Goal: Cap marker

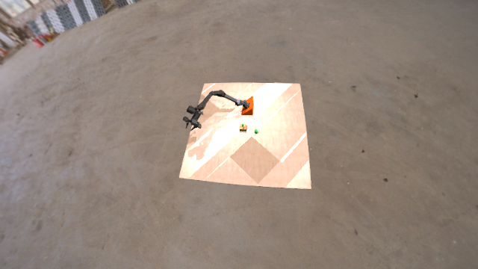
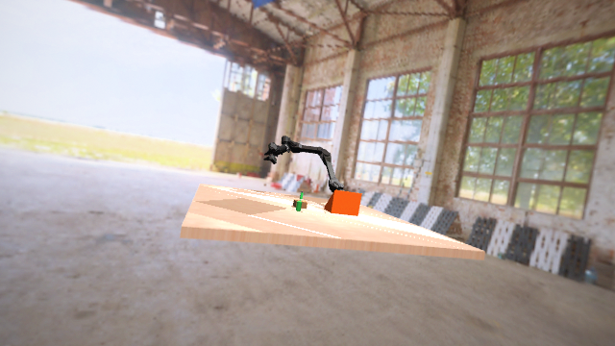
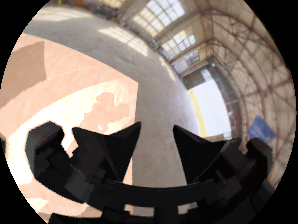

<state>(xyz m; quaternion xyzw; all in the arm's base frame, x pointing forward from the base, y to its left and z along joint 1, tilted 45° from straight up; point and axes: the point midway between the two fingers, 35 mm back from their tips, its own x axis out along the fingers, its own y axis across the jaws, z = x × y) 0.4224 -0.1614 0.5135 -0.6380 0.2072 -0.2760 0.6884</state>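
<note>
Approaching the cap appears to be the current step. Gripper: about half open, holding nothing. Cap: lower than the fingers, well apart, beyond the holder block. Next: swing toward cap, align, descend.

A solid orange wedge-shaped block sat on the pale wooden tabletop. Tall multi-paned windows lined the weathered brick wall.
</note>
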